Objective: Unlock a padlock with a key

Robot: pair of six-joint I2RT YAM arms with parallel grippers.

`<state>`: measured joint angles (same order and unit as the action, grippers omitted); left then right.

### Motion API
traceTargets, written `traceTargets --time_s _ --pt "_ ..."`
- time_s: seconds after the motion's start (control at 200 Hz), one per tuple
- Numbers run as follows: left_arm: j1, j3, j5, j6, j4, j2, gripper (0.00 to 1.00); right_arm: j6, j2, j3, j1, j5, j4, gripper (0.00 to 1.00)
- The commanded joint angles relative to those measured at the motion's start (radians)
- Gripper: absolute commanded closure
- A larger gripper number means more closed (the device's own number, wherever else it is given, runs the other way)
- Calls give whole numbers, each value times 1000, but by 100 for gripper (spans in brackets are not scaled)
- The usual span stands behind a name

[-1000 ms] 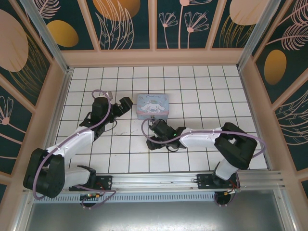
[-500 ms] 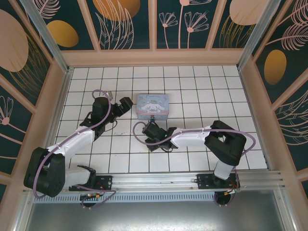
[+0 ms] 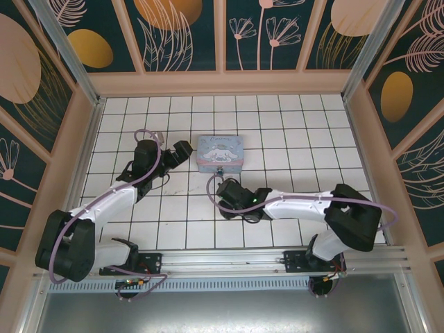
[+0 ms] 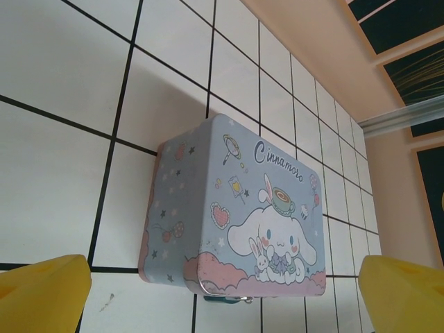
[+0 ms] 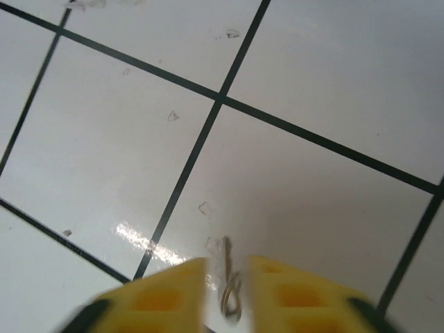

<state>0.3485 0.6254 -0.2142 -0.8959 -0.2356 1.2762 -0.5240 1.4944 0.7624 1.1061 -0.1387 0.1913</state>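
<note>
Left claw (image 3: pixel 182 150): spread to full width, empty, parked just left of tin box (image 3: pixel 220 151). Padlock (image 3: pixel 220 169): hung at near face of box, to right of left claw and just ahead of right claw (image 3: pixel 223 186). Right claw: fingers narrowly parted, straddling key (image 5: pixel 227 251) flat on desk (image 3: pixel 277 125), apparently not pinching it. Long axis of key: in line with gap, shaft ahead of fingertips. Nearer arm for key and padlock: right.

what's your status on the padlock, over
The left claw open beside the box. The right claw straddling what looks like the key, grip unclear. The padlock on the box front, untouched. Nothing seen in the way.
</note>
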Motion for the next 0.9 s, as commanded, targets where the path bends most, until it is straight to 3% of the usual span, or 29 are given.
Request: traceTargets --time_s 0.0,0.1,0.175,0.36,0.505,0.651,0.896 --pt "-5 14 -25 -5 -36 16 1 -56 -54 -29 2 -38 14 33" --pt "-6 14 -27 -3 -39 20 1 -77 -103 -35 -2 -62 12 22" --pt "-6 11 -25 -2 -40 18 1 -102 -140 -38 -3 -99 13 1" --pt "-6 11 -14 21 -34 8 1 -191 -209 -64 -26 -145 -7 1" --pt "-6 12 53 16 7 -18 1 -282 -195 -56 -98 -28 16 1" --pt "-6 16 83 11 35 -22 1 -303 -188 -94 -95 103 -127 1" --pt "-6 38 47 29 66 5 1 -354 -104 -99 -74 152 -223 2"
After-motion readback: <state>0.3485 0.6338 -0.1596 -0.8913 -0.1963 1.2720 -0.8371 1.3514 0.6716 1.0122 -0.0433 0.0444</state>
